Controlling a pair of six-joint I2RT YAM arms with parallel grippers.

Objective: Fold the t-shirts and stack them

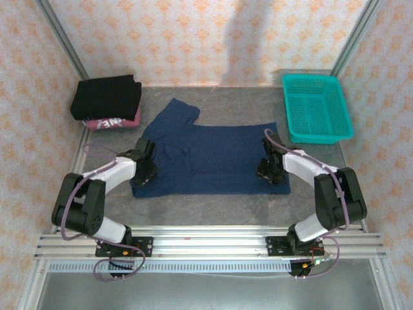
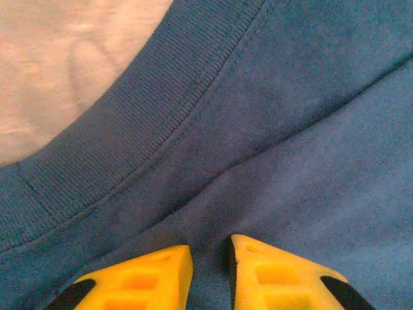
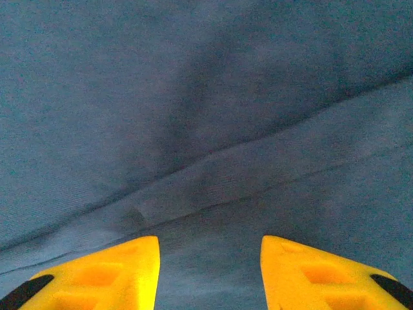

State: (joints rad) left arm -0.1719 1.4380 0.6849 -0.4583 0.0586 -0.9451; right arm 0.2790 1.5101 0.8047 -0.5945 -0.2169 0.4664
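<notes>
T-shirts first, from the top view. The navy tee (image 1: 213,155) lies in the middle of the table (image 1: 213,206), partly folded. A black tee (image 1: 106,97) sits folded on a pink tee (image 1: 115,123) at the far left corner, so two of the three look done and stacked. The basket (image 1: 316,106) stands at the far right. The left gripper (image 1: 145,169) is down on the navy tee's left end, and the right gripper (image 1: 268,169) is down on its right end.

In the left wrist view, the left gripper (image 2: 211,248) sits just inside the ribbed collar (image 2: 129,129), with bare table beyond it. Its jaws are drawn close, but the cloth lies flat in the narrow gap, so they appear not clamped on the navy tee (image 2: 310,161).

In the right wrist view, the right gripper (image 3: 210,248) has its jaws well apart over a creased part of the navy tee (image 3: 206,97), gripping nothing.

What remains, by my reading, is to finish folding this last tee and set it on the pile.
</notes>
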